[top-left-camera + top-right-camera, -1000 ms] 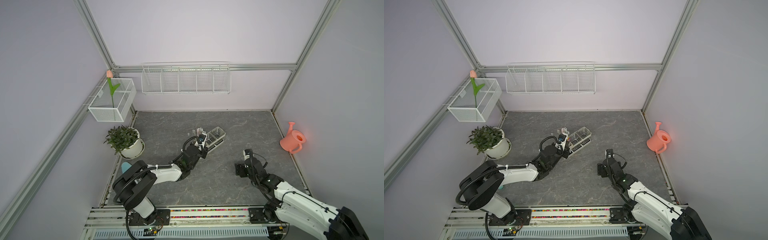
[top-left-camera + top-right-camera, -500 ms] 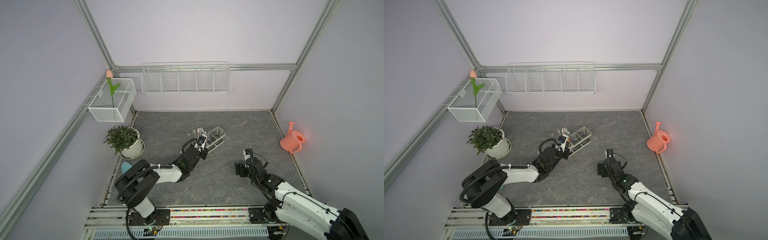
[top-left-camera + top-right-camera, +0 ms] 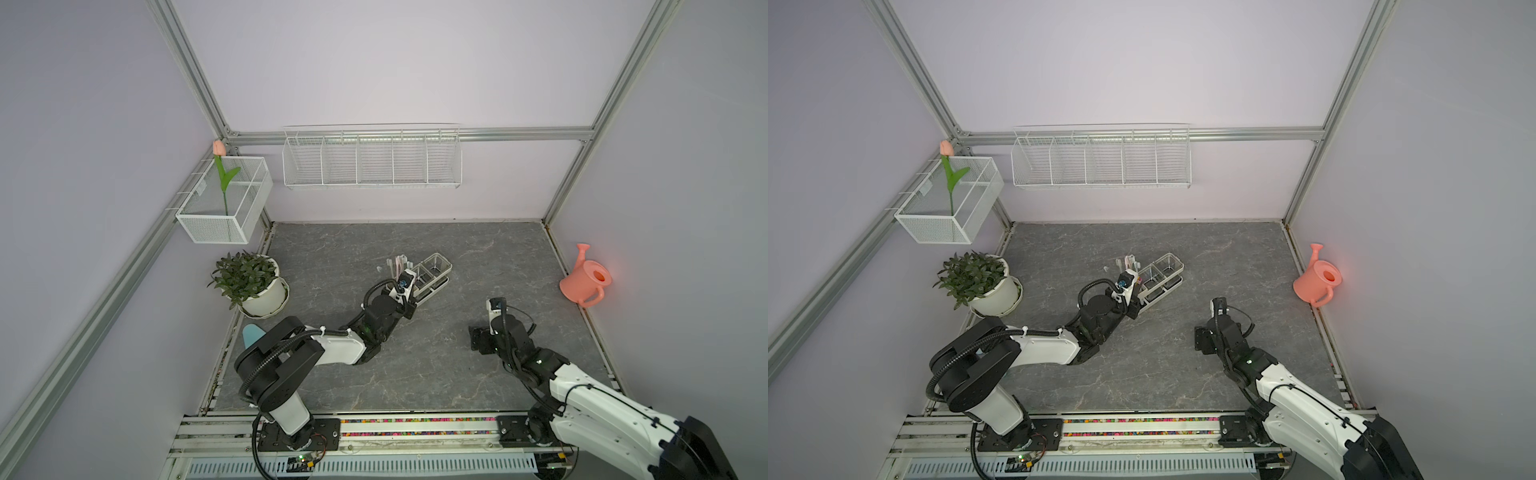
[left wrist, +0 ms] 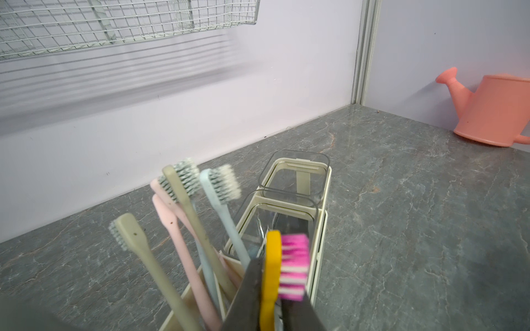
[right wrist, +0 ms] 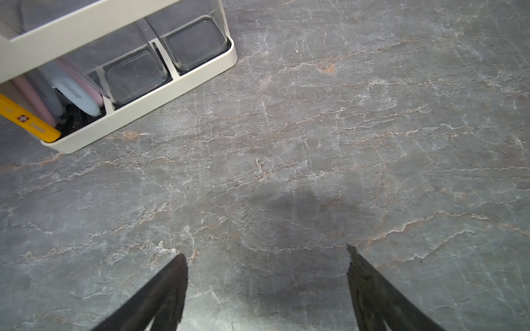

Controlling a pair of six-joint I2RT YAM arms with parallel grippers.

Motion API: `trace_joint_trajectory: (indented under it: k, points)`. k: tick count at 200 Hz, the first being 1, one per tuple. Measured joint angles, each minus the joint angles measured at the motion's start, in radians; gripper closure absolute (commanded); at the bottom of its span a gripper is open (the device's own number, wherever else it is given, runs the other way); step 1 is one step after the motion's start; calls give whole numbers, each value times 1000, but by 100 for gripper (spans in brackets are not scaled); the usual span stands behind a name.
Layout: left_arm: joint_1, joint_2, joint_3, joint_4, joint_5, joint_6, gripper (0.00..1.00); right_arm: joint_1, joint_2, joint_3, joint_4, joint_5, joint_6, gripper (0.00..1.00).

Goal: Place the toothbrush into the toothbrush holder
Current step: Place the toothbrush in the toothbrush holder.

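The toothbrush (image 4: 271,272) has a yellow handle and pink-and-white bristles and stands upright, head up. Its lower end rests in the end compartment of the cream-white toothbrush holder (image 4: 321,229) (image 5: 143,114), as the right wrist view shows at the toothbrush (image 5: 28,121). My left gripper (image 4: 274,282) (image 3: 406,286) flanks the handle with its jaws slightly apart. A thin gap shows beside one finger. The holder (image 3: 432,276) (image 3: 1160,274) stands mid-table. My right gripper (image 5: 266,258) (image 3: 480,338) hangs open over bare table, to the holder's right.
Several pale toothbrushes (image 4: 186,229) lean in the same end compartment. Two clear cups (image 4: 295,177) fill the other compartments. A potted plant (image 3: 253,286) stands at the left. A pink watering can (image 3: 584,282) is at the right wall, and a wire basket (image 3: 372,160) hangs on the back wall.
The left gripper has sunk slightly at the holder with the toothbrush, and its jaws have eased apart. The right arm has not moved.
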State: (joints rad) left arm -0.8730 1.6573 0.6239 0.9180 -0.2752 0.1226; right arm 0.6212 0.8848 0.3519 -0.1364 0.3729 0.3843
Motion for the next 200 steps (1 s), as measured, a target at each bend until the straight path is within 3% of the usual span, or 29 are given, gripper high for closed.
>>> trace_joint_trajectory:
  k: [200]
  points:
    - [-25, 2, 16, -76, -17, 48, 57, -6, -9, 0, 4, -16, 0, 11]
